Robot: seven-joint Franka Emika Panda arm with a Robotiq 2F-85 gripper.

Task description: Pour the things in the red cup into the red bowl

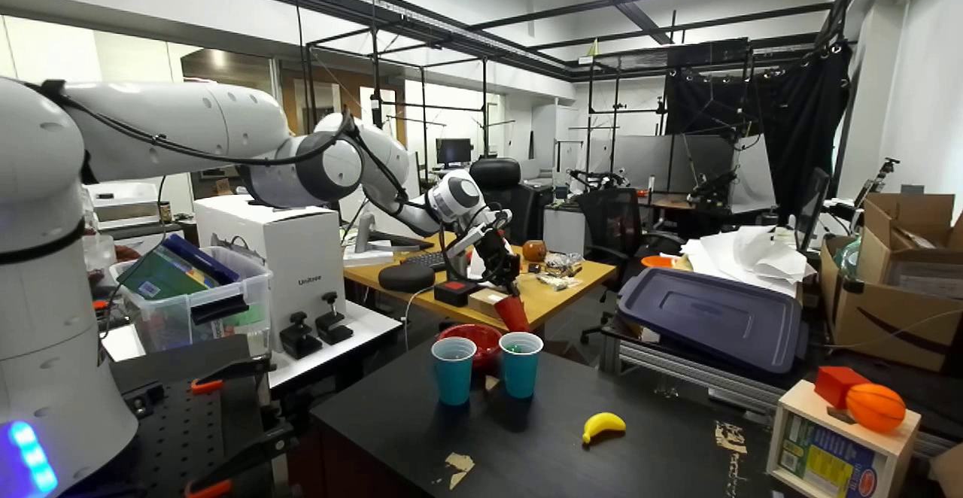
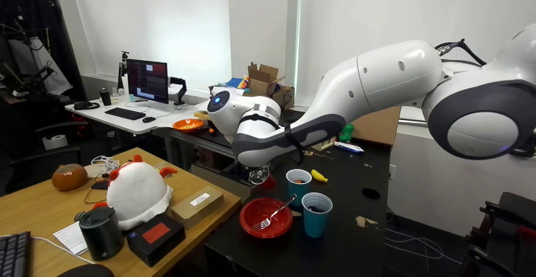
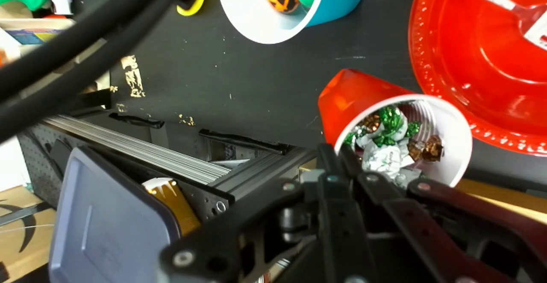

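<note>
Wide exterior views, downward wrist close-up

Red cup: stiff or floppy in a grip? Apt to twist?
Likely a bit floppy: the red cup looks like thin plastic. It may twist, since the pincer pinches just one side of it. The shiny pieces inside look loose, so they'd probably slide if it tilts further.
</note>
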